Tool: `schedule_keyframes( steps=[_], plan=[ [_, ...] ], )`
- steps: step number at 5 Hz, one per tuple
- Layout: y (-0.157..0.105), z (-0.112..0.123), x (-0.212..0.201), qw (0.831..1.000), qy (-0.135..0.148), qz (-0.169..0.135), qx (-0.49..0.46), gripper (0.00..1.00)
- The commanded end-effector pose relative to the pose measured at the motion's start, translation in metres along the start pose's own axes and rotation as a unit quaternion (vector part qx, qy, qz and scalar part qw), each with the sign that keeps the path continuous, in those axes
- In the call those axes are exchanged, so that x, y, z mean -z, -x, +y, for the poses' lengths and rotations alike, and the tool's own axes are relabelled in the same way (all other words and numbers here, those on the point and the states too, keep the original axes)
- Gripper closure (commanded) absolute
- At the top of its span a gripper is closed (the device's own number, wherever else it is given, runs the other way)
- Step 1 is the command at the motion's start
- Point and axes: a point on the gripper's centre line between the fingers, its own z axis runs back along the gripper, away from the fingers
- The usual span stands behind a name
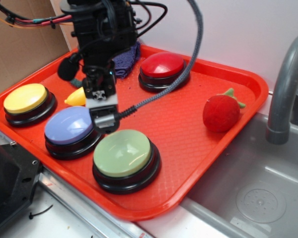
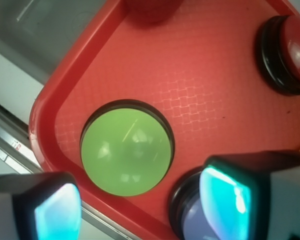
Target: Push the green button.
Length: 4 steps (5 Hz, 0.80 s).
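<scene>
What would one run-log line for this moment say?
gripper: open, above tray | green button: not touched | blue button: beside gripper | press: not yet done

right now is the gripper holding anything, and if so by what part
Nothing is held. The gripper is open, its fingers spread with only empty space between them, hovering above the tray near the green button.

Red tray (image 1: 238,79) carries 4 buttons: green button (image 1: 122,152), lavender (image 1: 68,125), yellow (image 1: 25,97), red (image 1: 162,64); plus strawberry (image 1: 221,113).
</scene>
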Motion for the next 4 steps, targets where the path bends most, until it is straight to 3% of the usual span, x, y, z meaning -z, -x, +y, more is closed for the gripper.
schedule_keyframes(
  steps=[1,3,4],
  plan=[
    [-0.003,-0.011,-0.022,0.999,-0.002,-0.034,0.0,0.0],
    [-0.002,-0.013,-0.031,0.999,-0.005,-0.036,0.005,0.0],
    [0.0,-0.012,-0.033,1.0,-0.01,-0.019,0.006,0.0]
  ],
)
